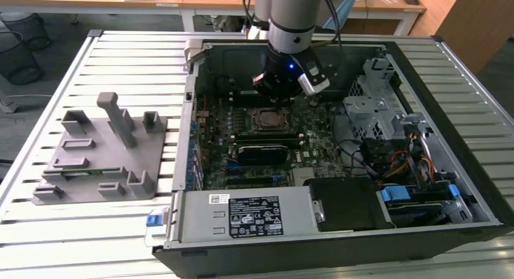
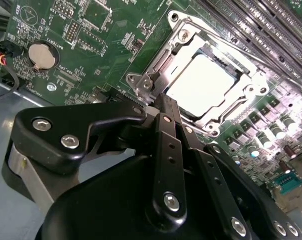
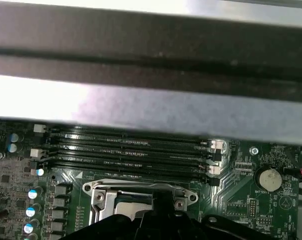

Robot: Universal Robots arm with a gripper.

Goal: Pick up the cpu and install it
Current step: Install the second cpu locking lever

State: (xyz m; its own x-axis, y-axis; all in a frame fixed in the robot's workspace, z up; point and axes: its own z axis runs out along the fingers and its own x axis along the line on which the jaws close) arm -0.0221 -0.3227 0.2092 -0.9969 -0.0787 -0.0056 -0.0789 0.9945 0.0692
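The cpu (image 2: 200, 84) lies flat in the motherboard socket (image 2: 177, 37), its shiny silver top facing up and the metal frame open around it. In the exterior view the cpu (image 1: 268, 118) sits mid-board inside the open computer case. My gripper (image 2: 164, 102) hovers just beside the socket's edge with its black fingers (image 2: 166, 145) pressed together and nothing between them. It hangs from the arm over the back part of the board, just behind the socket (image 1: 268, 126). The first wrist view has the socket frame (image 3: 140, 187) just past the dark gripper body.
A grey fixture tray (image 1: 105, 153) stands on the slatted table at the exterior view's left. Inside the case are memory slots (image 3: 130, 150), a coin battery (image 2: 42, 55), a power supply (image 1: 241, 216), a drive cage (image 1: 374, 104) and loose cables (image 1: 401, 165).
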